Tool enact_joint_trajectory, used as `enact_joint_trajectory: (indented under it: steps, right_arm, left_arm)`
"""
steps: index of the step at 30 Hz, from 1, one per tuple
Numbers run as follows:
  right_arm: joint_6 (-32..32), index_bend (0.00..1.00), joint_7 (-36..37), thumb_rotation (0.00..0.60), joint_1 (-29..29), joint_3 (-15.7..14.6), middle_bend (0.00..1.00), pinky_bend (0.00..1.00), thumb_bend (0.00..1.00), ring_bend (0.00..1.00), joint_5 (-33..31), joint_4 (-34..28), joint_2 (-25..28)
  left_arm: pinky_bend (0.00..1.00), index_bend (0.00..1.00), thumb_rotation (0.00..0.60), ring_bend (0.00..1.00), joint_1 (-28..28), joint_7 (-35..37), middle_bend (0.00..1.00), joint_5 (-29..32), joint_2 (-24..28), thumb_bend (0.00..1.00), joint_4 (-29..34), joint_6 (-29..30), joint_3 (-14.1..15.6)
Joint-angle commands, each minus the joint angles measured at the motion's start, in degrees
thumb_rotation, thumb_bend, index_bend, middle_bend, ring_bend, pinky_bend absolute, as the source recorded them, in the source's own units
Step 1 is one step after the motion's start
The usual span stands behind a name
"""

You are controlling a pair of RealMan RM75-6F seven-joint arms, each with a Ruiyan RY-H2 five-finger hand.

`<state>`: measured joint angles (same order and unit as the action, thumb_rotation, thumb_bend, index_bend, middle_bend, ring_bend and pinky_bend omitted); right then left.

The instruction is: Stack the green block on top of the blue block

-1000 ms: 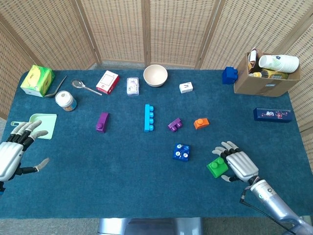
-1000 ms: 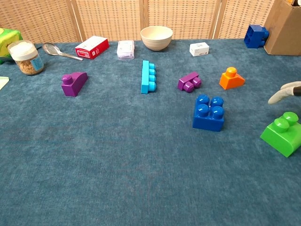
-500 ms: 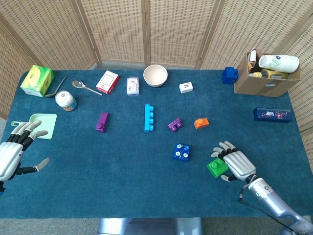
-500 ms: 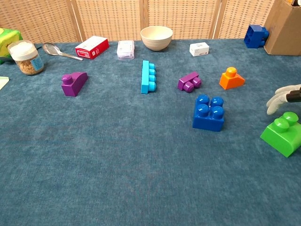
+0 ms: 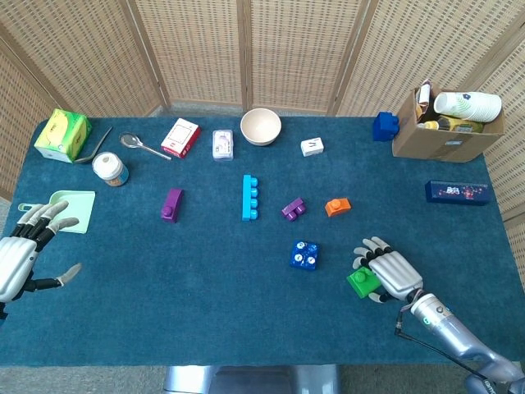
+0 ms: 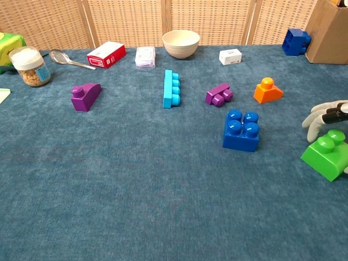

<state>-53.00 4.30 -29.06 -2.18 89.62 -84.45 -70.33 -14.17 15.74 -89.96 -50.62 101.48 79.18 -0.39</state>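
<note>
Fingers (image 5: pixel 366 249) of my right hand (image 5: pixel 387 273) are spreading apart over the green block (image 5: pixel 362 281), arching above its far side; from the head view my palm is lying just beside it on the right. I cannot tell whether any fingertip is actually touching the block, and nothing is being gripped. In the chest view the same fingers are showing at the right edge, just behind the block's stud, with the block sitting flat on the worktop (image 5: pixel 205 254).

My left hand (image 5: pixel 23 253) is hovering at the near left edge of the worktop, fingers fanning apart and holding nothing, close to a pale green object with a handle.

I am seeing the blue block (image 5: pixel 304 255) standing on the worktop to the left of the green block, near it but apart, its four studs facing up.

Farther back, an orange block (image 5: pixel 337 206), a small purple block (image 5: pixel 293 209) and a long cyan brick (image 5: pixel 249 197) are lying in a loose row, with another purple block (image 5: pixel 171 203) further left. A white bowl (image 5: pixel 261 126) is sitting near the far edge, and a cardboard box (image 5: pixel 444 123) is resting at the far right corner.
</note>
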Motion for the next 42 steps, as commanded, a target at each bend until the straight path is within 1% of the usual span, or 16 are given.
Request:
enact_joint_trajectory:
  steps: [1,3,10,12,19,24,29,31,35,42]
  right_arm:
    - [0.1,0.4,-0.12,0.6,-0.28,0.16,0.19,0.0,0.19,0.0,-0.26,0.07,-0.11]
    - [0.08,0.42,-0.08,0.6,-0.44,0.31,0.19,0.0,0.19,0.0,-0.5,-0.05,-0.02]
    - [-1.06,0.43,-0.76,0.6,-0.44,1.19,0.19,0.0,0.19,0.0,-1.68,-2.48,1.76]
    - [-1.26,0.44,-1.35,0.6,-0.3,1.84,0.19,0.0,0.19,0.0,-3.14,-4.29,2.92]
    - [-0.47,0.44,-6.8,0.6,-0.39,3.86,0.19,0.0,0.18,0.0,-9.45,-11.39,6.3]
    - [0.35,0.44,-8.27,0.6,-1.34,4.98,0.19,0.0,0.18,0.0,-11.36,-14.09,7.56]
    - [0.87,0.44,-6.12,0.6,-2.41,5.77,0.19,0.0,0.18,0.0,-10.1,-14.41,8.06]
    - [1.2,0.44,-4.09,0.6,-3.09,6.1,0.19,0.0,0.18,0.0,-8.74,-14.11,8.29]
    - [1.45,0.44,-0.71,0.6,-4.41,6.44,0.19,0.0,0.18,0.0,-5.49,-13.09,8.63]
    - [1.97,0.44,6.09,0.599,-7.39,6.31,0.19,0.0,0.18,0.0,0.98,-10.82,8.97]
  left_arm:
    - [0.0,0.21,0.491,0.0,0.03,0.1,0.06,-0.07,-0.03,0.34,-0.13,0.12,-0.17]
    - [0.0,0.21,0.489,0.0,0.08,0.18,0.06,-0.15,0.03,0.34,-0.15,0.36,-0.38]
    - [0.0,0.21,0.489,0.0,0.28,0.02,0.06,-0.23,0.32,0.34,-0.19,1.07,-0.99]
    - [0.0,0.21,0.49,0.0,0.25,-0.45,0.06,-0.37,0.31,0.34,-0.05,0.92,-0.99]
    - [0.0,0.21,0.495,0.0,0.12,-1.14,0.06,-0.6,-0.43,0.34,-0.28,0.86,-1.31]
    - [0.0,0.21,0.495,0.0,0.06,-1.08,0.06,-0.72,-0.81,0.34,-0.83,0.93,-1.55]
    - [0.0,0.21,0.49,0.0,0.27,-1.02,0.06,-0.91,-0.93,0.34,-1.05,1.34,-1.62]
    - [0.0,0.21,0.49,0.0,0.33,-1.2,0.06,-1.09,-0.96,0.34,-1.13,1.52,-1.64]
    - [0.0,0.21,0.497,0.0,0.41,-1.83,0.06,-1.43,-0.85,0.34,-1.03,1.79,-1.69]
    - [0.0,0.21,0.493,0.0,0.65,-2.69,0.07,-1.49,-0.66,0.34,-0.49,2.18,-1.78]
